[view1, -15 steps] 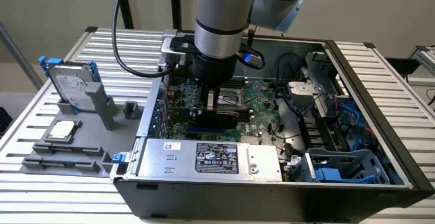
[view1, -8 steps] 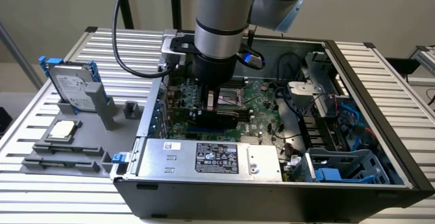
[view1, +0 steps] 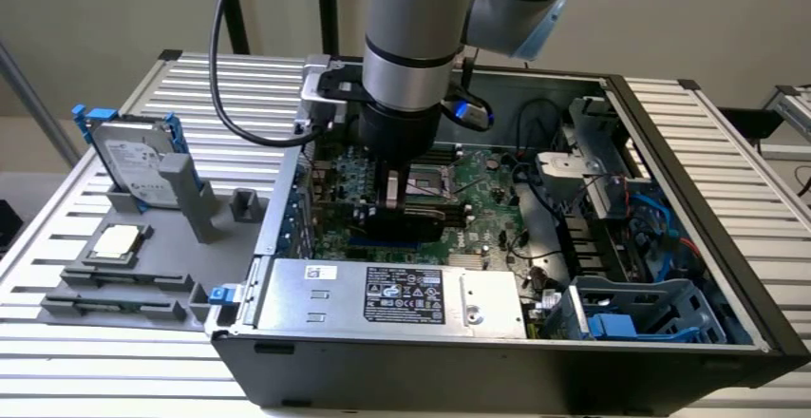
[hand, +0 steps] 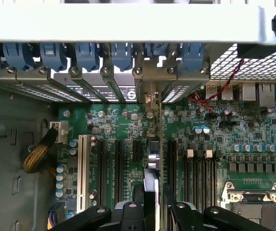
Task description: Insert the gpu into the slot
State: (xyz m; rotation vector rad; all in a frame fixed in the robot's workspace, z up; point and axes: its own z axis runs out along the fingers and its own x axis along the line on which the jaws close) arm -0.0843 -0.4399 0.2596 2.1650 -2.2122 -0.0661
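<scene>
Black-covered gpu (view1: 408, 218), upright on edge over green motherboard (hand: 253, 125), gripped by pincer (hand: 151, 202)

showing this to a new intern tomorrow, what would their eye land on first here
Most likely the big grey robot arm reaching down into the open computer case at the middle of the exterior view, its gripper right at a graphics card standing on edge over the green motherboard. Next, the hard drive propped up on the slatted table at the exterior view's left.
</scene>
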